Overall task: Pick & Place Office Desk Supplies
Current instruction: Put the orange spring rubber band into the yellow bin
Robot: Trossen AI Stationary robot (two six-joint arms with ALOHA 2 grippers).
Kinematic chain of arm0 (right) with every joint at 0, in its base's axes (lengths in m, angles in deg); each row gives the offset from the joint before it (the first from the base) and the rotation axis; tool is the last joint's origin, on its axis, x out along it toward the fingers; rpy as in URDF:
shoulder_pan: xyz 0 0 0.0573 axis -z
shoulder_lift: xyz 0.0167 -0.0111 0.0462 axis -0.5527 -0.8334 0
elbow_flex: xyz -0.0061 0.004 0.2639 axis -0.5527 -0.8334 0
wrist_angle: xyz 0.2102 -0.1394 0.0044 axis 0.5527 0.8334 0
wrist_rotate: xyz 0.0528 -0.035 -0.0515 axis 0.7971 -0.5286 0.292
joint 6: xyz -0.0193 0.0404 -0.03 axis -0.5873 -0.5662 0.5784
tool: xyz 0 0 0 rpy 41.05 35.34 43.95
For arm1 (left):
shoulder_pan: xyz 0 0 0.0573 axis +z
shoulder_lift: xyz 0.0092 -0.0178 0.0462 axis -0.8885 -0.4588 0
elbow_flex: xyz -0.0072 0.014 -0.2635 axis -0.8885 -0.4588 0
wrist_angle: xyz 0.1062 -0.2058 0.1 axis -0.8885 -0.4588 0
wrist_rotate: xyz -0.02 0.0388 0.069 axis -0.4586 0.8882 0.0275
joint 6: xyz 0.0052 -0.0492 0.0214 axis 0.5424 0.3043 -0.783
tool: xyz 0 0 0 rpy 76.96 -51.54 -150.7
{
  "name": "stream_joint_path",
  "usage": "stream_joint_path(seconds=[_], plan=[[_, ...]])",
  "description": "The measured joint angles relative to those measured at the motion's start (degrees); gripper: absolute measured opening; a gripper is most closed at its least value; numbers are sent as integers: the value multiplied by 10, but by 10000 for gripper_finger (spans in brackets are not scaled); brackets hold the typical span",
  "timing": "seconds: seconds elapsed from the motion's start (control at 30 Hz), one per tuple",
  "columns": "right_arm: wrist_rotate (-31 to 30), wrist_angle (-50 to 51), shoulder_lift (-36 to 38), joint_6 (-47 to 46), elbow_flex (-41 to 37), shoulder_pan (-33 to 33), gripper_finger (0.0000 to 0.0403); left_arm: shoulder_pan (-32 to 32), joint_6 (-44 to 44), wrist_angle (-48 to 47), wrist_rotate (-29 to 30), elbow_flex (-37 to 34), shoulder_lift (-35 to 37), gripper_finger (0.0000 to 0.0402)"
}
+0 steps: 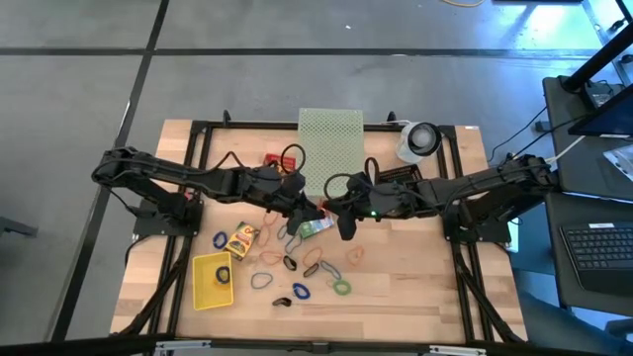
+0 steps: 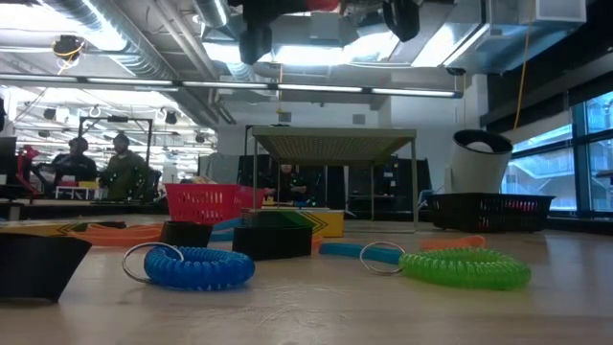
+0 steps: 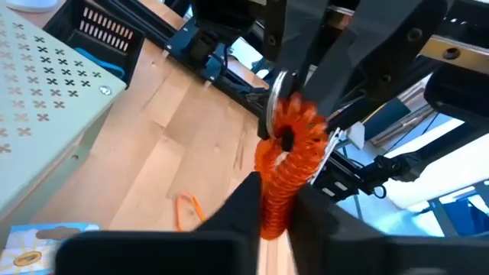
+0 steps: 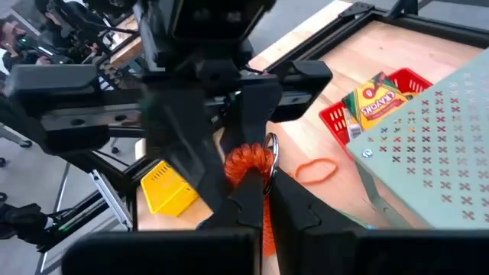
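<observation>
An orange spiral coil band [image 3: 286, 153] with a metal ring [image 3: 273, 99] hangs in the air above the table's middle. Both grippers are shut on it. My left gripper [image 1: 307, 208] comes in from the left and my right gripper [image 1: 338, 210] from the right, so they meet tip to tip. Below them lie loose bands in blue, green, orange and red. A blue coil [image 2: 196, 266] and a green coil [image 2: 465, 266] rest flat on the wood. A crayon box [image 1: 240, 238] and a green card box [image 1: 316, 227] also lie flat on the table. My left gripper [image 3: 275, 218] pinches one end of the orange coil [image 3: 269, 206] between its two fingers, coming nearly level from the table's left. The coil runs on from there to the other gripper, clear of the table. My right gripper [image 4: 263, 195] pinches the coil's ring end [image 4: 248, 164] between its two fingers, coming nearly level from the table's right. The metal ring [image 4: 272, 153] stands just beyond its fingertips. The coil is held clear of the table.
The pale green perforated stand is at the far middle. A red basket [image 1: 274, 160] is on its left and a black basket [image 1: 391, 176] on its right. A white round holder [image 1: 420, 138] sits far right, a yellow tray [image 1: 213, 280] near left.
</observation>
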Motion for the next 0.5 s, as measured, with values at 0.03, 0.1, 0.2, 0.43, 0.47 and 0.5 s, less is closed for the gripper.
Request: stream_joint_path(seconds=[0.03, 0.1, 0.2, 0.43, 0.47, 0.5], plan=[[1, -2, 0, 1, 0, 0, 5, 0, 2, 0, 0, 0, 0, 22], [7, -2, 0, 1, 0, -1, 5, 0, 11, 1, 0, 0, 0, 17], [18, -3, 0, 2, 0, -1, 19, 0, 28, 2, 0, 0, 1, 13], [69, -5, 0, 21, 0, -1, 117, 0, 41, -9, -2, 0, 19, 12], [76, -6, 0, 20, 0, -1, 134, 0, 44, -17, -2, 0, 24, 12], [79, -9, 0, 18, 0, 0, 149, 0, 44, -30, -2, 0, 28, 12]])
